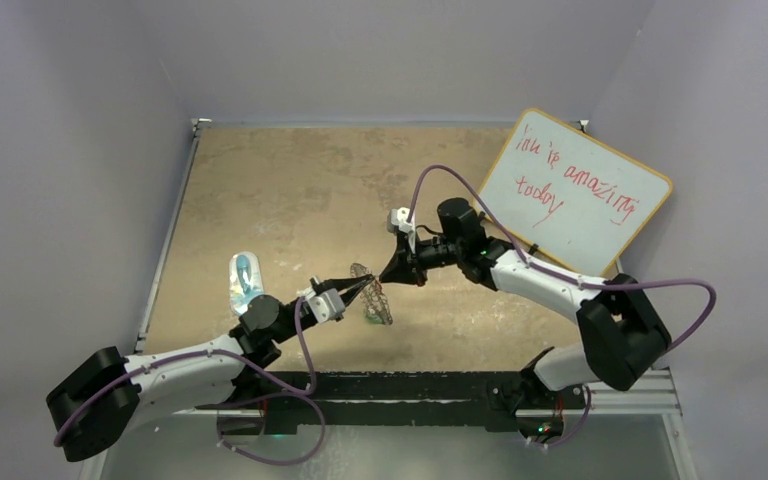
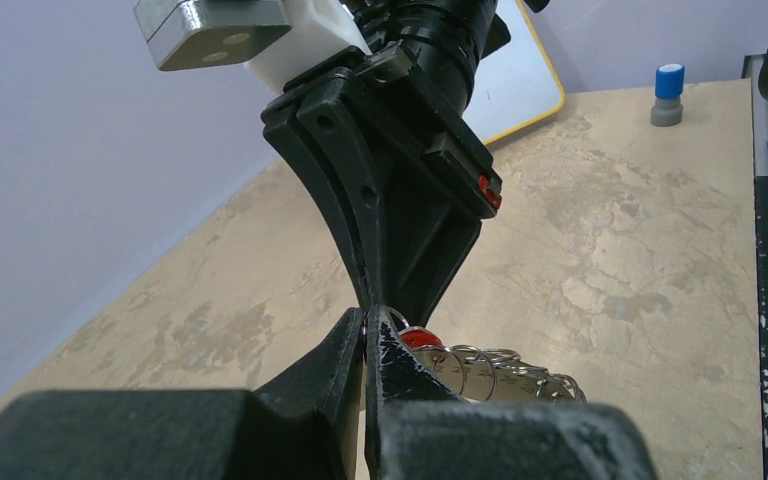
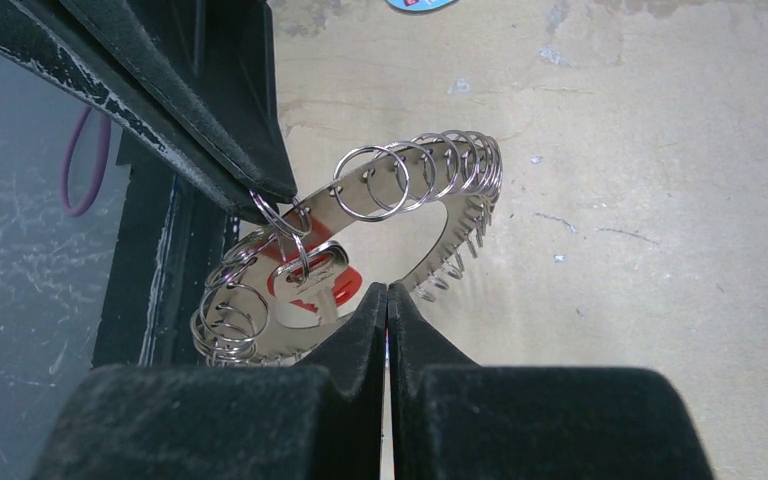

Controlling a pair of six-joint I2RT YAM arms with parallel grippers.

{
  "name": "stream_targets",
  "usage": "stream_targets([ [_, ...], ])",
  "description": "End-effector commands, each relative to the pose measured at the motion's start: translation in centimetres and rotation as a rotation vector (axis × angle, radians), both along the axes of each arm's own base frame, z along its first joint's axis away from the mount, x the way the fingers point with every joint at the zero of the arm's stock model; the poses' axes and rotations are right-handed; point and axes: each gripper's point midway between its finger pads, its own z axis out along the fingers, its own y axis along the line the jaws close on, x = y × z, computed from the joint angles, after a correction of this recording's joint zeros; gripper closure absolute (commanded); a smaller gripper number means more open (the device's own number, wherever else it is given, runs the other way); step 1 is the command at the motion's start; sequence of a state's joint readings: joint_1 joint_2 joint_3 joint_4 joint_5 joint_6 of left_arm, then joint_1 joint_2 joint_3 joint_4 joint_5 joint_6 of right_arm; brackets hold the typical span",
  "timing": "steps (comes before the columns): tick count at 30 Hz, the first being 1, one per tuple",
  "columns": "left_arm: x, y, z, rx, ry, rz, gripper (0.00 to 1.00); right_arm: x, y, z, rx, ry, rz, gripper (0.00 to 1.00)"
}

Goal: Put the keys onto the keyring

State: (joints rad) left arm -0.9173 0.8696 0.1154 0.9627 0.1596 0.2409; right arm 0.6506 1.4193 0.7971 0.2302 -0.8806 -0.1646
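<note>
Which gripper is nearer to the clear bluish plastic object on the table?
Left. The left gripper is to the right of the clear bluish object; the right gripper lies farther right, beyond the keyring.

- Left arm (image 1: 185,365) and right arm (image 1: 545,282): white link shells, bulky black joint housings.
- Purple cable (image 1: 443,168) along each arm, arcing loose off the joints.
- Left pincer (image 1: 368,285) and right pincer (image 1: 387,274): matte black wedge fingers tapering to thin tips, edges scuffed pale.
- Right pincer also has a small red mark (image 2: 488,190) on its side and round holes in the finger.
- Behind it: a white block (image 2: 305,30) and a silvery plate (image 2: 210,30) with two screw holes.
</note>
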Motion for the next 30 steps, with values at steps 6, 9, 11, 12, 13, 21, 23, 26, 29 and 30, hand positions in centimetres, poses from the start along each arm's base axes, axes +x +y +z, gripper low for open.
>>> stream_targets([
  [6,-0.5,0.0,1.9,-0.061,-0.02,-0.023,1.0,-0.9,-1.7,4.2,0.061,-0.133,-0.062,0.66],
  [9,-0.5,-0.1,1.9,-0.059,-0.02,-0.025,1.0,-1.3,-1.9,5.6,0.097,-0.165,-0.068,0.5],
  [11,-0.5,-0.1,2.0,-0.059,-0.023,-0.027,1.0,-1.1,-1.7,6.5,0.123,-0.184,-0.069,0.45],
  [12,-0.5,-0.2,2.0,-0.059,-0.023,-0.029,1.0,-1.0,-1.5,6.8,0.134,-0.182,-0.066,0.43],
  [13,-0.5,-0.2,1.9,-0.058,-0.023,-0.03,1.0,-1.1,-1.3,7.1,0.148,-0.173,-0.056,0.43],
  [21,-0.5,-0.4,2.1,-0.057,-0.031,-0.034,1.0,-0.1,0.4,6.9,0.147,-0.088,-0.03,0.55],
  [23,-0.5,-0.4,2.2,-0.058,-0.031,-0.034,1.0,-0.4,0.6,6.6,0.147,-0.07,-0.009,0.6],
  [26,-0.4,-0.4,2.2,-0.057,-0.032,-0.033,1.0,-0.5,0.9,6.3,0.149,-0.052,0.011,0.7],
  [29,-0.4,-0.4,2.2,-0.057,-0.033,-0.032,1.0,-0.7,1.0,5.9,0.144,-0.036,0.026,0.78],
  [30,-0.4,-0.3,2.2,-0.057,-0.033,-0.031,1.0,-0.7,1.0,5.8,0.142,-0.032,0.028,0.82],
])
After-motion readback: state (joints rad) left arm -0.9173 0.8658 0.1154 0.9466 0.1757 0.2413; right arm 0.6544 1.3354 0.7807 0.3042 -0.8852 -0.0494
